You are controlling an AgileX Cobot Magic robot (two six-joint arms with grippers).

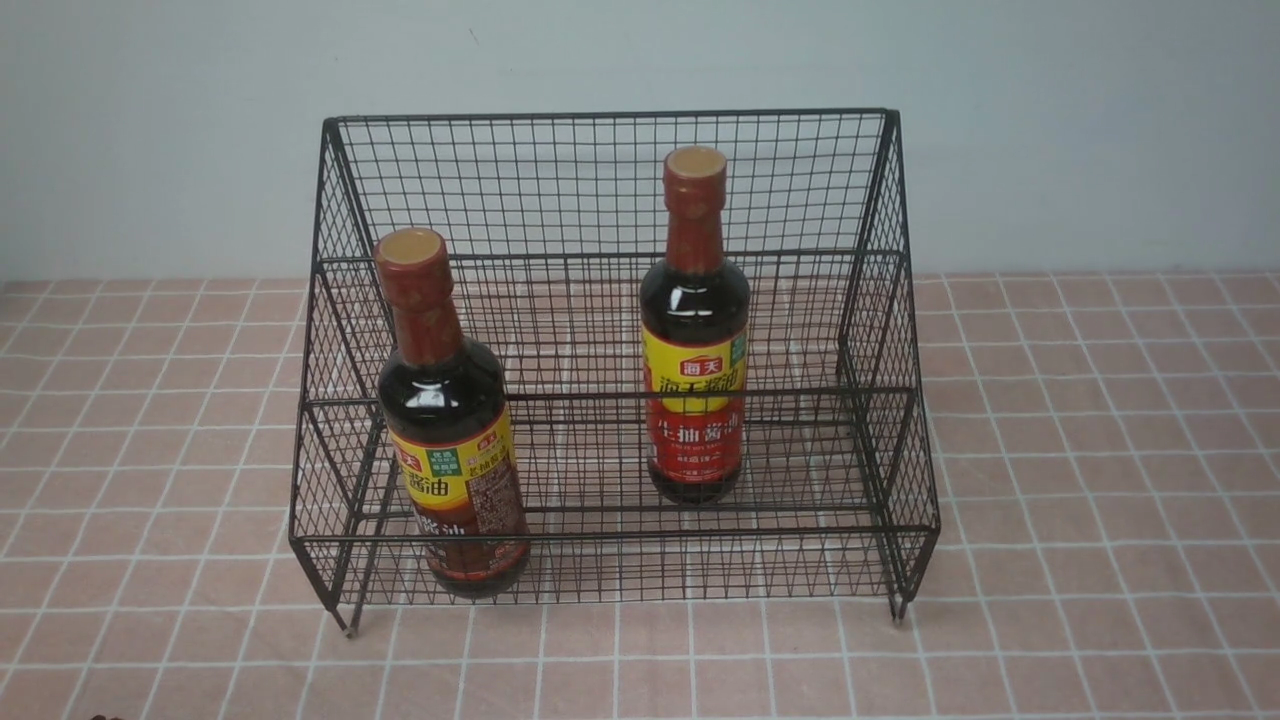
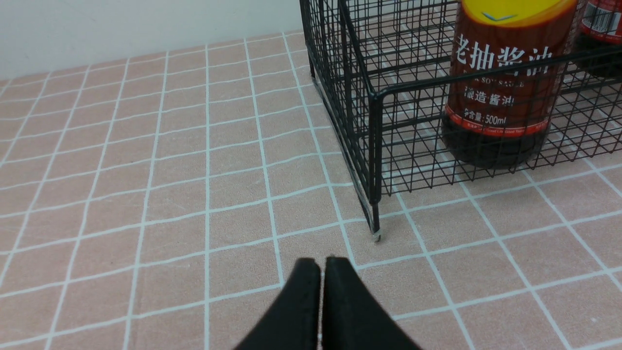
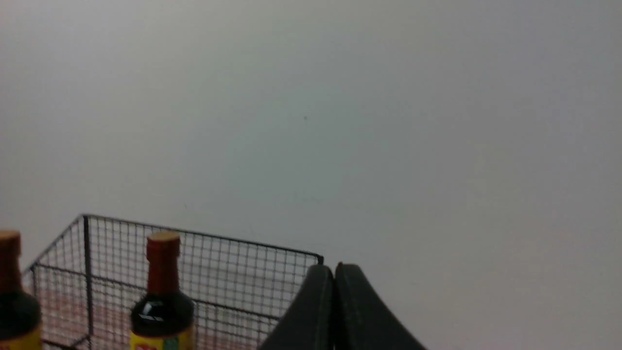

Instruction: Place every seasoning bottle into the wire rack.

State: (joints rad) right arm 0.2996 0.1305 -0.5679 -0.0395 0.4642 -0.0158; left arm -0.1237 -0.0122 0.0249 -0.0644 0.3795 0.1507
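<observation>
While both bottles (image 1: pixel 452 420) stand racked (image 1: pixel 610 540), tablecloth (image 1: pixel 1100 450) surrounds.

even soft light, faint shadows, right wrist view hazy

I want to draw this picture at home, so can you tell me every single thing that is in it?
wire rack: one, dark wire mesh, standing on the tablecloth in the middle, in front of the wall.
brown-band bottle: one, dark sauce, yellow label, tan cap, upright in the rack's front left part.
red-band bottle: one, dark sauce, yellow and red label, tan cap, upright in the rack, further back and to the right.
tablecloth: one, pink squares with white lines, covering the table.
wall: one, pale grey, behind everything.
left gripper: one, black, shut, holding nothing, near the rack's front left foot.
right gripper: one, black, shut, holding nothing, facing the wall.
</observation>
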